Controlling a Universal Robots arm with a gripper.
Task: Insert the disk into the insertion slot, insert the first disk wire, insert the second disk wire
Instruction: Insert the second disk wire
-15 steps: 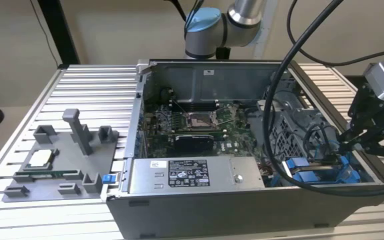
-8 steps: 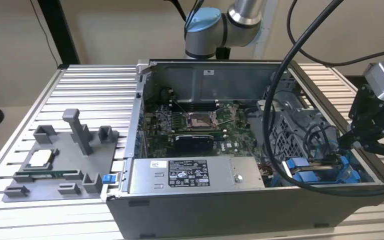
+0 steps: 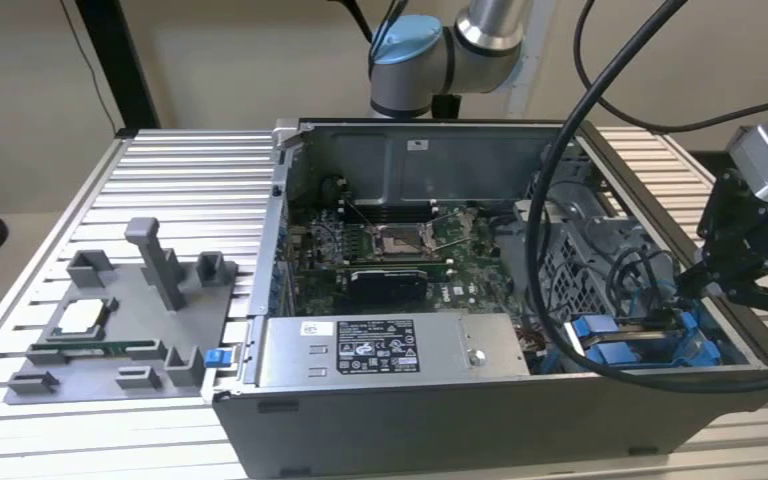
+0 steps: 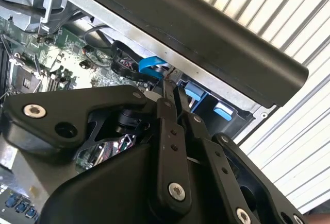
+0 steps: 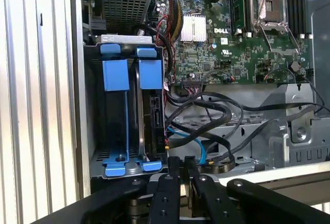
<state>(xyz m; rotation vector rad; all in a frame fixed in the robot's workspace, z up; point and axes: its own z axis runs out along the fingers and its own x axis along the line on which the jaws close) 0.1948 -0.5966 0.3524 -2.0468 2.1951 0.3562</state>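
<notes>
The disk (image 5: 152, 115) stands on edge inside the insertion slot (image 5: 91, 105), its dark connector edge facing out and its blue carrier tabs (image 5: 149, 72) at both ends. A blue wire (image 5: 192, 139) and several black wires (image 5: 206, 112) lie loose beside the bay. My gripper (image 5: 183, 165) hovers just off the disk's connector end, close to the blue wire's end, with its fingers pressed together. In the second wrist view the gripper (image 4: 174, 91) points at the blue wire (image 4: 150, 66). In the exterior view the gripper (image 3: 738, 290) hangs over the case's right edge above the blue carriers (image 3: 604, 338).
The open computer case (image 3: 491, 410) sits on a ribbed metal table (image 3: 184, 170). A grey power-supply box (image 3: 371, 350) lies along the front and the motherboard (image 3: 398, 250) behind it. A grey fixture with parts (image 3: 117, 320) stands at the exterior view's left. Thick black arm cables (image 3: 558, 200) cross over the case.
</notes>
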